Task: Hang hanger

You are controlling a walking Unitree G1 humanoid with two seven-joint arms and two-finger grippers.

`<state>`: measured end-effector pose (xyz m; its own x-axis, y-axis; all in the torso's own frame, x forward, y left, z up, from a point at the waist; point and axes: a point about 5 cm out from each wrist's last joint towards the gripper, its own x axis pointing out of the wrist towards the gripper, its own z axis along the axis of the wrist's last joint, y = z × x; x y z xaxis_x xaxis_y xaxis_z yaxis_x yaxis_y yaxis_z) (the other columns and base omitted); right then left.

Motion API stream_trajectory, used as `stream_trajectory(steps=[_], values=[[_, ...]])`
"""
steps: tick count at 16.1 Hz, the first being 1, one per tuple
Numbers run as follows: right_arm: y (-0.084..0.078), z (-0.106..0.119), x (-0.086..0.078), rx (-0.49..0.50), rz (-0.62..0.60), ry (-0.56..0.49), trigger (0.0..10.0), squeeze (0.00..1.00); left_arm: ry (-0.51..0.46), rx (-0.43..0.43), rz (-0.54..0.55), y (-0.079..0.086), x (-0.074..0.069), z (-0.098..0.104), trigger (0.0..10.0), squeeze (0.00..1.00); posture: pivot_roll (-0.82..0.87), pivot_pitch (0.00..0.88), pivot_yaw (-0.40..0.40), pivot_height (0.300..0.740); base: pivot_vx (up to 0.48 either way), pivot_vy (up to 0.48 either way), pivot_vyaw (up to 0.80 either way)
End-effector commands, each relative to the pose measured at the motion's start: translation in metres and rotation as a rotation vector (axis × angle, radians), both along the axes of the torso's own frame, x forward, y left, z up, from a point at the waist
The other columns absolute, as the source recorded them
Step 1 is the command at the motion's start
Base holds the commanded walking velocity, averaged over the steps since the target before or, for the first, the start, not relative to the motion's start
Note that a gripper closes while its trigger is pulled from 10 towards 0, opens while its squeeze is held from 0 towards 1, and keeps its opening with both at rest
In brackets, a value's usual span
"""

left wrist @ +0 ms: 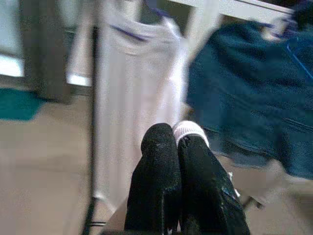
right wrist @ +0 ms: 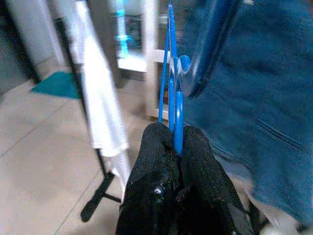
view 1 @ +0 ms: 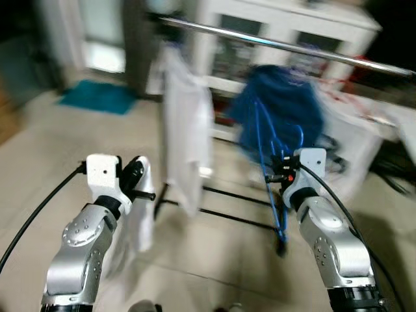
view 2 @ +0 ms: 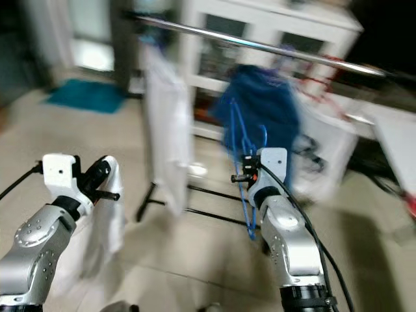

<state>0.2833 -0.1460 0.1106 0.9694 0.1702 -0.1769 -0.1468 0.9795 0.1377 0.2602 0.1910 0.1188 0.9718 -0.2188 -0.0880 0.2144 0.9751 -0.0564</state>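
1. The clothes rail point(view 1: 273, 44) runs across the top of the head views, a silver bar on a black frame, blurred by motion. A white shirt point(view 1: 185, 130) hangs from it on the left and a blue garment point(view 1: 279, 110) hangs to its right.
2. The right pincer point(right wrist: 177, 134) is raised in front of the blue garment, fingers pressed together on the blue hanger point(right wrist: 172, 73). The thin blue wire stands up out of the fingertips in the right wrist view.
3. In the head views the blue hanger's wires drop down past the right wrist toward the floor point(view 1: 65, 149), so the hanger is in the pincer, below the rail.
4. The left pincer point(left wrist: 177, 139) is raised to the left of the white shirt, fingers shut on a piece of white cloth point(left wrist: 188, 129), which peeks out at the tips.
5. More white cloth drapes down beside the left arm in the head views.
6. Behind the rail stands a white cabinet point(view 1: 292, 26) with glass doors; a teal mat point(view 1: 97, 97) lies on the floor at far left.
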Motion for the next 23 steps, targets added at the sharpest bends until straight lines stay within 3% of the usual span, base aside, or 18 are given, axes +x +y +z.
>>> stream_trajectory(steps=[1, 4, 7, 9, 11, 12, 14, 15, 17, 18, 21, 22, 23], values=[[-0.006, 0.010, 0.001, 0.018, -0.032, -0.033, 10.0, 0.00, -0.006, 0.010, -0.006, -0.003, -0.003, 0.001, 10.0, 0.00, -0.01, 0.000, -0.102, 0.740, 0.000, 0.000, -0.80], [-0.021, 0.019, -0.002, 0.014, -0.132, -0.073, 10.0, 0.00, -0.007, 0.017, 0.009, -0.005, 0.011, 0.002, 10.0, 0.00, -0.04, 0.000, -0.081, 0.740, 0.000, 0.000, -0.80], [-0.014, 0.021, -0.003, -0.012, -0.073, -0.064, 10.0, 0.00, -0.010, 0.010, -0.043, -0.015, 0.008, 0.005, 10.0, 0.00, -0.03, 0.000, -0.087, 0.740, 0.000, 0.000, -0.80], [-0.010, 0.021, -0.003, -0.027, -0.069, -0.067, 10.0, 0.00, 0.005, 0.026, -0.035, -0.011, 0.004, 0.001, 10.0, 0.00, -0.04, 0.000, -0.088, 0.740, 0.000, 0.000, -0.80], [-0.014, 0.023, -0.002, -0.109, -0.104, -0.121, 10.0, 0.00, 0.006, 0.049, 0.009, -0.008, 0.011, 0.000, 10.0, 0.00, -0.04, 0.000, -0.091, 0.740, 0.000, 0.000, -0.80], [-0.017, 0.023, -0.001, -0.087, -0.114, -0.107, 10.0, 0.00, -0.053, 0.075, 0.100, -0.004, 0.016, 0.006, 10.0, 0.00, -0.05, 0.000, -0.095, 0.740, 0.000, 0.000, -0.80], [-0.020, 0.025, 0.000, -0.094, -0.105, -0.106, 10.0, 0.00, -0.104, -0.019, 0.153, -0.008, 0.018, 0.015, 10.0, 0.00, -0.03, 0.001, -0.112, 0.740, 0.000, 0.000, -0.80], [-0.019, 0.024, 0.000, -0.067, -0.102, -0.099, 10.0, 0.00, -0.117, -0.011, 0.208, -0.005, 0.016, 0.016, 10.0, 0.00, -0.03, 0.000, -0.115, 0.740, 0.000, 0.000, -0.80], [-0.015, 0.025, 0.001, -0.021, -0.097, -0.106, 10.0, 0.00, -0.081, -0.042, 0.176, -0.007, 0.014, 0.013, 10.0, 0.00, -0.04, 0.000, -0.113, 0.740, 0.000, 0.000, -0.80], [-0.012, 0.026, 0.002, -0.016, -0.092, -0.113, 10.0, 0.00, -0.044, -0.093, 0.030, -0.017, 0.014, 0.014, 10.0, 0.00, -0.04, 0.000, -0.112, 0.740, 0.000, 0.000, -0.80], [-0.010, 0.028, 0.004, -0.036, -0.082, -0.117, 10.0, 0.00, -0.020, -0.085, 0.060, -0.013, 0.016, 0.016, 10.0, 0.00, -0.05, 0.000, -0.110, 0.740, 0.000, 0.000, -0.80], [-0.014, 0.025, 0.003, -0.032, -0.091, -0.108, 10.0, 0.00, -0.023, -0.140, 0.024, -0.016, 0.012, 0.019, 10.0, 0.00, -0.04, 0.000, -0.112, 0.740, 0.000, 0.000, -0.80], [-0.014, 0.024, 0.003, -0.030, -0.095, -0.107, 10.0, 0.00, -0.028, -0.113, 0.006, -0.017, 0.012, 0.019, 10.0, 0.00, -0.04, 0.000, -0.111, 0.740, 0.000, 0.000, -0.80]])
